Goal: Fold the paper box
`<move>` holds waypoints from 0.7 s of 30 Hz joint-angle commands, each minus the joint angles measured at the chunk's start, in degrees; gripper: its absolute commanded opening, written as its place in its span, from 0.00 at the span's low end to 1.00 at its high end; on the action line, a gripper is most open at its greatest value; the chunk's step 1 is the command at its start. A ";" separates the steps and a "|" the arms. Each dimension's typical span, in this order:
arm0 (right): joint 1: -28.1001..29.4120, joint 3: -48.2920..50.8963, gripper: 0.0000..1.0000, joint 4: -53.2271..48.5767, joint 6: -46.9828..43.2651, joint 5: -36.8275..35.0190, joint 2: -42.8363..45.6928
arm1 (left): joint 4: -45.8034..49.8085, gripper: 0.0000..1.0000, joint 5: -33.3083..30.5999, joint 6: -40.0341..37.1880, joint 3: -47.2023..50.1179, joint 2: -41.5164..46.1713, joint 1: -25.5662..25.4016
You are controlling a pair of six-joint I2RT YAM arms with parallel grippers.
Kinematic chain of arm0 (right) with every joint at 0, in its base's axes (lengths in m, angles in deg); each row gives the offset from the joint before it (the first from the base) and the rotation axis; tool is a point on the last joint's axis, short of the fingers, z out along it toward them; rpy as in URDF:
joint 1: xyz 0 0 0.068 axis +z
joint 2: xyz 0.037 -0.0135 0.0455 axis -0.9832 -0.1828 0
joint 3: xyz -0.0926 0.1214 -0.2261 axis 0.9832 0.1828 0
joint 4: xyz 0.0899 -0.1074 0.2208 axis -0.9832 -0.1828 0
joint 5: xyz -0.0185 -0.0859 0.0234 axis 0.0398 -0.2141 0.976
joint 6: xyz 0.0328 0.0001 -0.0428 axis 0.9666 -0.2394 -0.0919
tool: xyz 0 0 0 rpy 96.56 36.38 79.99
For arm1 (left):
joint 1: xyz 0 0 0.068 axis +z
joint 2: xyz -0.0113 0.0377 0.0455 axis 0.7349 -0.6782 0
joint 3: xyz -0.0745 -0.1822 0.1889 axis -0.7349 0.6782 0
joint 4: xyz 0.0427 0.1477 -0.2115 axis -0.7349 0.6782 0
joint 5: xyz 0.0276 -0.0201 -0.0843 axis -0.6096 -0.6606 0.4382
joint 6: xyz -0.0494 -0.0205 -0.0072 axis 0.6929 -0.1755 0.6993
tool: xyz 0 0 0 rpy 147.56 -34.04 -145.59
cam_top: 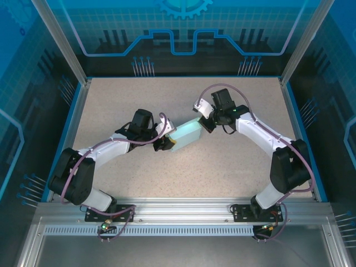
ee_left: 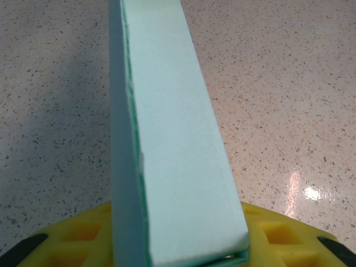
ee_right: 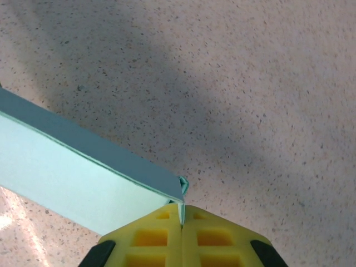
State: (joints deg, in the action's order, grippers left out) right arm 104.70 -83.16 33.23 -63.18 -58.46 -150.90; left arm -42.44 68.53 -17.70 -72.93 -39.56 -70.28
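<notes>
Top external — left gripper (cam_top: pixel 165 143) pinches paper box (cam_top: pixel 185 135); right gripper (cam_top: pixel 203 123) too.

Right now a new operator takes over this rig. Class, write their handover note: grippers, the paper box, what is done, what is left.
Left gripper: shut on the near-left end of the paper box.
Right gripper: shut on a thin card edge at the box's far-right corner.
Box: held between both arms over the middle of the table; whether it touches the surface is unclear.
Done: it already has a shallow rectangular box shape.
Left: probably tuck that last corner, then release.
</notes>
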 commanded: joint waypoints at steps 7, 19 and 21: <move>5.35 -2.80 0.04 -6.05 15.68 -7.43 0.78 | -0.38 0.28 -1.89 1.29 -1.50 0.07 0.49; 6.64 -2.13 0.04 -7.53 23.84 -9.29 0.58 | -1.03 0.28 -2.64 1.99 -1.06 0.91 0.47; 6.67 -2.02 0.04 -7.75 24.56 -9.18 0.67 | -0.92 0.28 -2.87 2.15 -1.06 0.89 0.47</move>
State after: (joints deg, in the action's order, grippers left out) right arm 109.86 -84.47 29.84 -41.37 -69.13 -150.88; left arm -41.63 68.31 -17.70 -72.93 -39.56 -70.30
